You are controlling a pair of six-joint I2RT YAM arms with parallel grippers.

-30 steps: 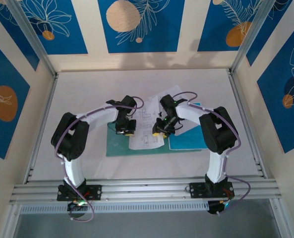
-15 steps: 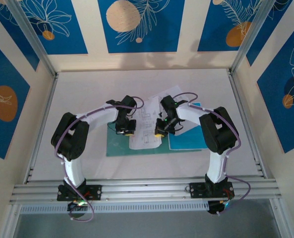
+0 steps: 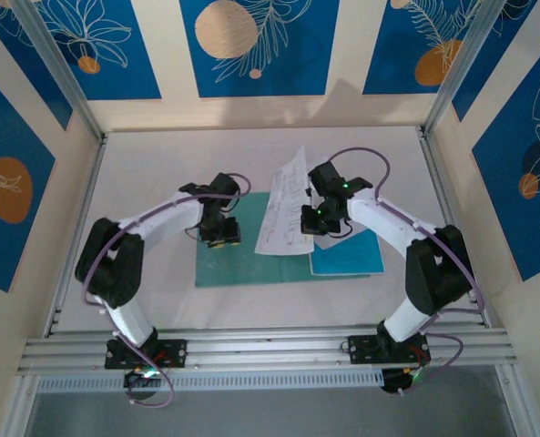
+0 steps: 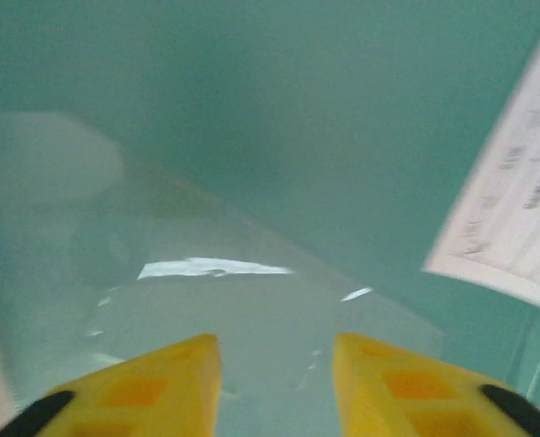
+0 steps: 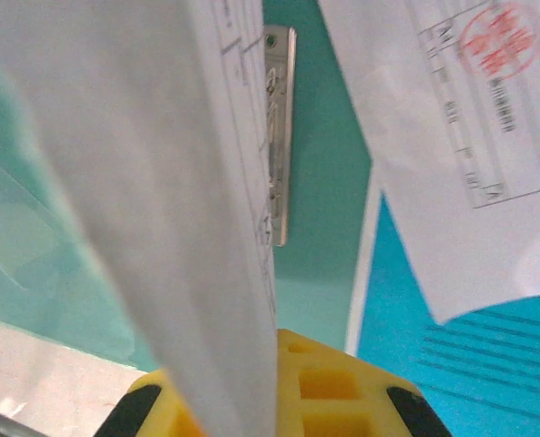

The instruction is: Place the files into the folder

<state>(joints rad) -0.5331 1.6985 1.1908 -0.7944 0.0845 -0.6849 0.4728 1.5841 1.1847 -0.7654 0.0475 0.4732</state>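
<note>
The teal-green folder [image 3: 238, 266] lies flat in the middle of the table, its metal clip [image 5: 279, 137] showing in the right wrist view. My right gripper [image 3: 311, 221] [image 5: 270, 357] is shut on a printed white sheet [image 3: 283, 202] [image 5: 160, 182], held up off the table and tilted over the folder's right part. A second white sheet with a red stamp [image 5: 452, 127] lies on the cyan-blue sheet [image 3: 347, 257] [image 5: 452, 355] to the right. My left gripper [image 3: 219, 235] [image 4: 277, 364] hovers open just above the folder's clear inner pocket [image 4: 251, 300], nothing between its fingers.
Aluminium rails [image 3: 251, 348] run along the near edge and both sides of the white table [image 3: 160, 164]. Patterned blue and cream walls close the cell in at the back and sides.
My right gripper has closed on the white sheet and lifted it up and to the right. The left gripper has let go and opened, and it has risen a little.
</note>
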